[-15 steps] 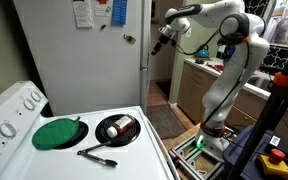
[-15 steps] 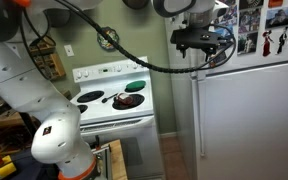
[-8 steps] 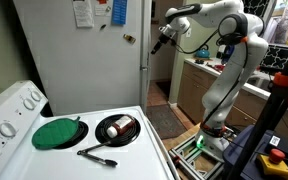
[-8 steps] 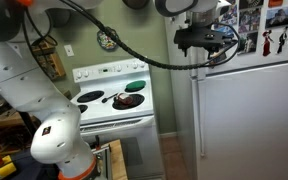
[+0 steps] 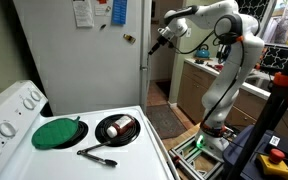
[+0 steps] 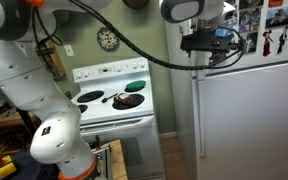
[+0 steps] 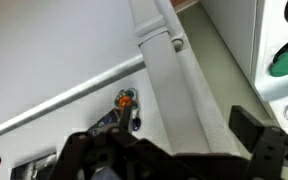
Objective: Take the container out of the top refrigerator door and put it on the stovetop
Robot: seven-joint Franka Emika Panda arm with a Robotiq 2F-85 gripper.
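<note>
The hand (image 5: 161, 40) is up by the edge of the tall white fridge. In the wrist view its two black fingers (image 7: 269, 150) are spread wide and hold nothing. The top refrigerator door (image 6: 264, 58) is shut, flat and smooth. Whether the container is in any view can't be told. On the white stovetop (image 5: 134, 155) sits a round black burner (image 5: 117, 129) with a small thing lying on it, too little to tell if it is the container. A flat round green disc (image 5: 59, 133) lies beside it.
</note>
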